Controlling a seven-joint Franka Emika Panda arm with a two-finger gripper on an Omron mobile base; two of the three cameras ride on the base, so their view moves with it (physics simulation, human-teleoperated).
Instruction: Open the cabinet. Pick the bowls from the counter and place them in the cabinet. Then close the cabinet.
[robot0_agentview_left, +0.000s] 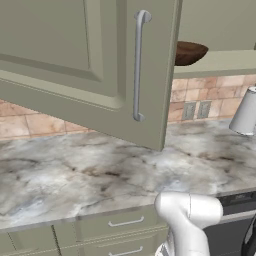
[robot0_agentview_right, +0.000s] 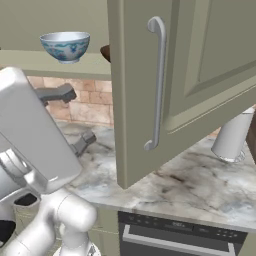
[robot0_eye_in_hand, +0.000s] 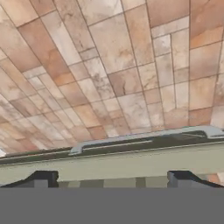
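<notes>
The olive-green cabinet door (robot0_agentview_left: 75, 60) (robot0_agentview_right: 200, 75) hangs open over the counter (robot0_agentview_left: 75, 170) (robot0_agentview_right: 200, 185), its silver bar handle (robot0_agentview_left: 139, 65) (robot0_agentview_right: 157, 82) facing me. On the cabinet shelf sit the white-and-blue bowl (robot0_agentview_right: 65, 46) and, beside it, the brown wooden bowl (robot0_agentview_left: 189, 52) (robot0_agentview_right: 105, 52), which the door half hides. My gripper (robot0_agentview_right: 75, 117) (robot0_eye_in_hand: 113, 179) is open below the shelf, just left of the door's free edge. In the hand view the door's edge (robot0_eye_in_hand: 113, 164) and handle (robot0_eye_in_hand: 144, 138) run across just above the fingertips (robot0_eye_in_hand: 41, 178). Nothing is held.
A pale grey cylindrical container (robot0_agentview_left: 245, 112) (robot0_agentview_right: 231, 137) stands on the counter to the right, past the door. A tan tiled backsplash (robot0_eye_in_hand: 113, 65) with wall outlets (robot0_agentview_left: 196, 110) lies behind. Drawers (robot0_agentview_left: 125, 222) and a dark appliance front (robot0_agentview_right: 175, 235) sit under the counter edge.
</notes>
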